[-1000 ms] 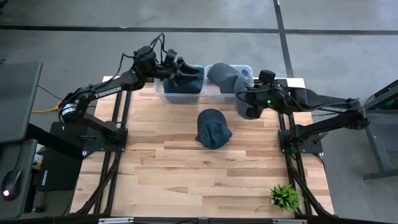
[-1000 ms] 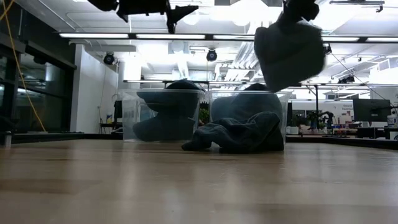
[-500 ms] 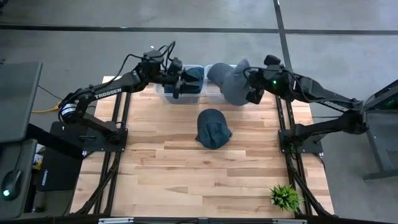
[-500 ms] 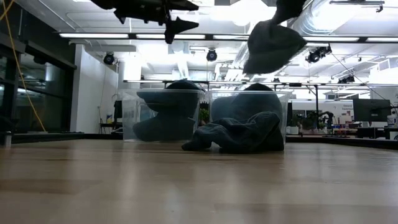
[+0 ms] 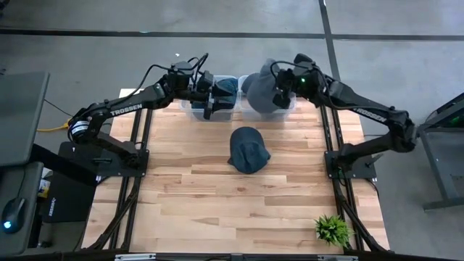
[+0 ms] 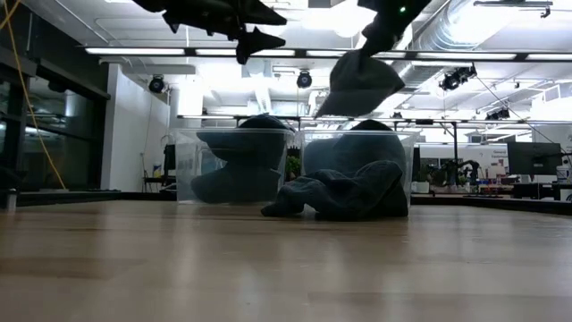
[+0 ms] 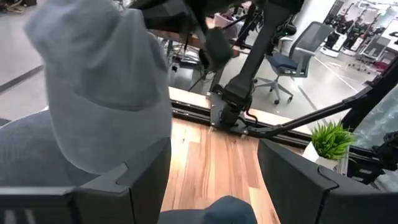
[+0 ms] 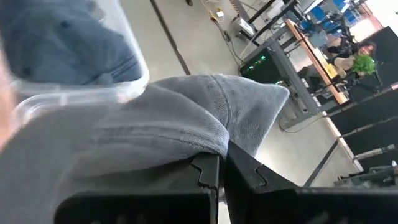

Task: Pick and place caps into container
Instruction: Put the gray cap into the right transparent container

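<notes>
- Right gripper point(image 5: 278, 81) hangs above the right bin point(image 5: 288, 109), fingers pinched together on the edge of a grey cap point(image 5: 264, 93)
- Its wrist view shows the dark fingers point(image 8: 211, 171) meeting on a fold of the grey cap point(image 8: 155, 124), with a bin corner point(image 8: 81, 90) and blue fabric point(image 8: 68, 37) beyond
- From the low view the held cap point(image 6: 357, 82) dangles clear over the right bin point(image 6: 357, 161), not touching what lies inside
- Left gripper point(image 5: 207, 93) hovers over the front edge of the left bin point(image 5: 188, 107), fingers spread apart and holding nothing
- Its wrist view shows the two fingers point(image 7: 143, 186) wide, the grey cap point(image 7: 99, 81) hanging close ahead, wooden table point(image 7: 211, 162) past it
- Left bin holds a navy cap point(image 5: 223, 88); in the low view it rises above the rim point(image 6: 250, 134)
- Right bin already has a grey cap point(image 6: 362, 134) heaped in it
- One navy cap point(image 5: 248, 148) lies on the table point(image 5: 217, 203) just in front of the bins, near the middle; in the low view it lies against the right bin's front point(image 6: 340, 197)
- Small green plant point(image 5: 332, 230) stands at the near right corner, well apart from the caps
</notes>
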### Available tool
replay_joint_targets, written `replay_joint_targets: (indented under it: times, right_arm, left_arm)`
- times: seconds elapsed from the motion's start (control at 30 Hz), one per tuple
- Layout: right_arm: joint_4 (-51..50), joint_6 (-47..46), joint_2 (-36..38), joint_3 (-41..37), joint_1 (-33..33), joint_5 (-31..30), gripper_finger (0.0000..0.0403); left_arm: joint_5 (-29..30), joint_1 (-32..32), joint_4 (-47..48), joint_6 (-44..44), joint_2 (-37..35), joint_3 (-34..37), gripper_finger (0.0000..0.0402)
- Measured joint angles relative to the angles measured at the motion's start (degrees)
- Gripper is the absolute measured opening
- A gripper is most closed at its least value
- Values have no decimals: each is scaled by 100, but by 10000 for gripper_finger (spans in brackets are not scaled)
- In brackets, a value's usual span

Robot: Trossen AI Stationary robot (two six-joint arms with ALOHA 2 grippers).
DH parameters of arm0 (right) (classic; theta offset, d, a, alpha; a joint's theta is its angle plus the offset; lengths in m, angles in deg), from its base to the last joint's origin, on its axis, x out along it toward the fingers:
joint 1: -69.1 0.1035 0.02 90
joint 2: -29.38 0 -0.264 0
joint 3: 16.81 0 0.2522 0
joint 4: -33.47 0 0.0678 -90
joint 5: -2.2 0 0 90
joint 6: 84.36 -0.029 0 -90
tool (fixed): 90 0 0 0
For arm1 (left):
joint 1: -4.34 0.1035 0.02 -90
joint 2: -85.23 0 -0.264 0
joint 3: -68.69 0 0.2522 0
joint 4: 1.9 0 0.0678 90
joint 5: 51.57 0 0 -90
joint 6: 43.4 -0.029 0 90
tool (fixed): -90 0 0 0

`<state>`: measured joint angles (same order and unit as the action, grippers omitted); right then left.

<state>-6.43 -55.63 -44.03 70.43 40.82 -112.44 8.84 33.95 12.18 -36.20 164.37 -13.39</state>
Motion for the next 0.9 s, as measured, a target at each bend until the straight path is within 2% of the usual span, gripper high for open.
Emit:
replay_joint_targets:
  times: [0.27, 0.57, 0.8, 0.9]
  right_arm:
    - [465, -156, -596, 281, -381, 374, 0]
    - [494, -590, -1025, 461, -508, 346, 0]
    - [317, -949, -1302, 437, -744, 358, 0]
    - [-76, -1152, -1302, 439, -806, 274, 0]
  left_arm:
    - [207, -89, -46, -120, 63, 7, 239]
    - [265, -90, -15, -118, 63, 7, 239]
    - [325, -108, 16, -79, 63, 7, 239]
    - [426, -166, 74, -83, 64, 7, 239]
